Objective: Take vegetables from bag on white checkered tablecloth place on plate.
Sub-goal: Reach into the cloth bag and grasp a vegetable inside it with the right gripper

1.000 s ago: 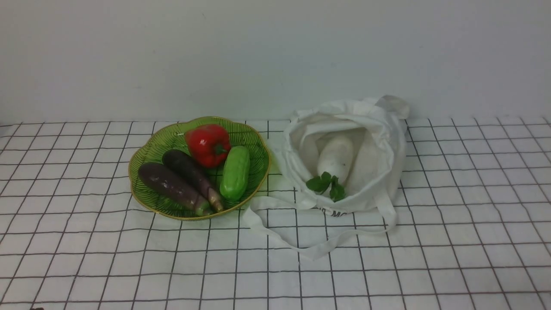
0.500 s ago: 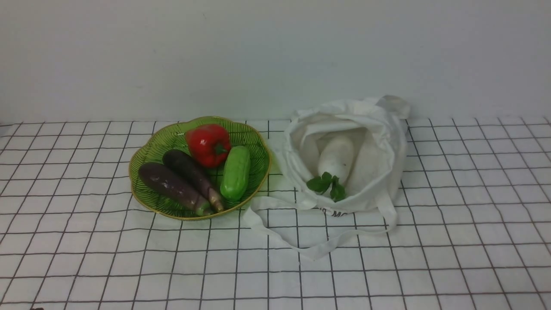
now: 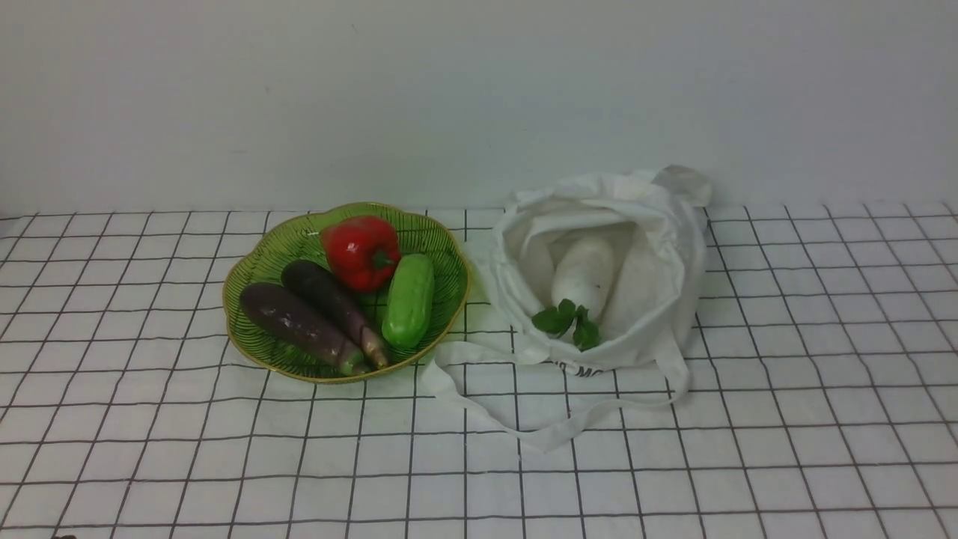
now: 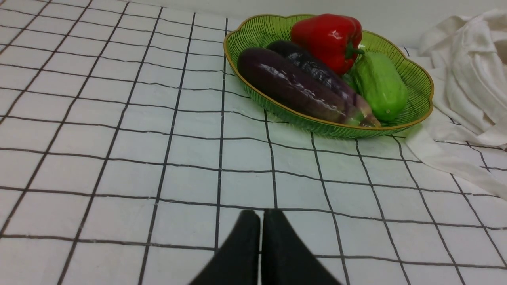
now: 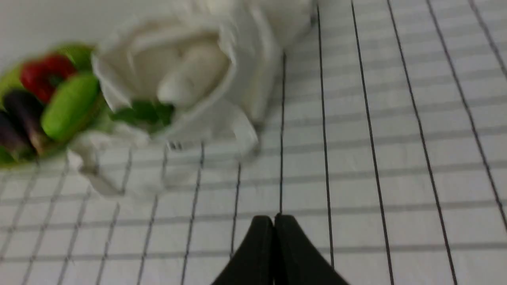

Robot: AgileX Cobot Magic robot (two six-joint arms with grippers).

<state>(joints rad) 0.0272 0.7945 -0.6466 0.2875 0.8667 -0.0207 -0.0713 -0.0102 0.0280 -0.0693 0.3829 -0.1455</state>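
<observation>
- Front view: tablecloth (image 3: pixel 786 419) covers the bench from edge to edge. Bag (image 3: pixel 658 247) sits slumped near the far edge, right of centre, with its mouth open toward the near edge. Its straps (image 3: pixel 524 438) trail over the cloth toward the near edge.
- Front view: radish (image 3: pixel 584 269) lies inside the bag. Its leafy end is at the mouth (green sprig against the lip) and its white end sits deeper in.
- Front view: plate (image 3: pixel 269 258) stands just beside the bag, toward the left edge. It holds a red pepper (image 3: pixel 361 251), a cucumber (image 3: pixel 409 299) and two eggplants (image 3: pixel 296 320), all touching one another.
- Left wrist view: left gripper (image 4: pixel 261 215) has its fingers pressed together with nothing between them, over bare cloth. The loaded plate (image 4: pixel 253 35) is ahead, with a fold of the bag (image 4: pixel 467 71) beside it.
- Right wrist view (blurred): right gripper (image 5: pixel 274 219) has its fingers pressed together and is empty, over bare cloth. The bag (image 5: pixel 245 79) is ahead, well apart from the fingers, with the radish (image 5: pixel 190 79) inside it.
</observation>
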